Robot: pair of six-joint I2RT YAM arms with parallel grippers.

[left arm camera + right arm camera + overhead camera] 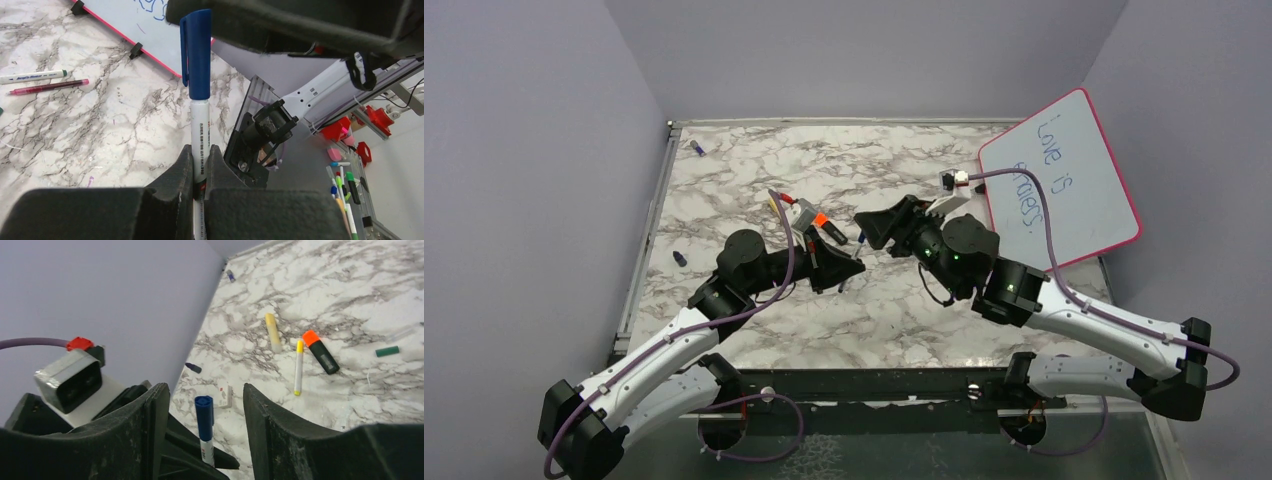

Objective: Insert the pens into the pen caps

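Our left fingers (182, 170) clamp a white pen (200, 127), blue cap (196, 55) seated on top; our right fingers (150, 430) stand wide, empty. At one o'clock, yellow pen (272, 332) and green cap (387, 351) lie loose on the table (350, 285).

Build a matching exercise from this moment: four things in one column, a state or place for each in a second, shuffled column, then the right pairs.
Column one:
1. blue-capped pen
2. right gripper
3. black highlighter
4. whiteboard

Column two:
A. pink frame, handwriting on it
B. open, jaws wide apart
C. clamped in the left gripper
D. lying loose on the marble table, orange end

Pairs: 1-C, 2-B, 3-D, 4-A
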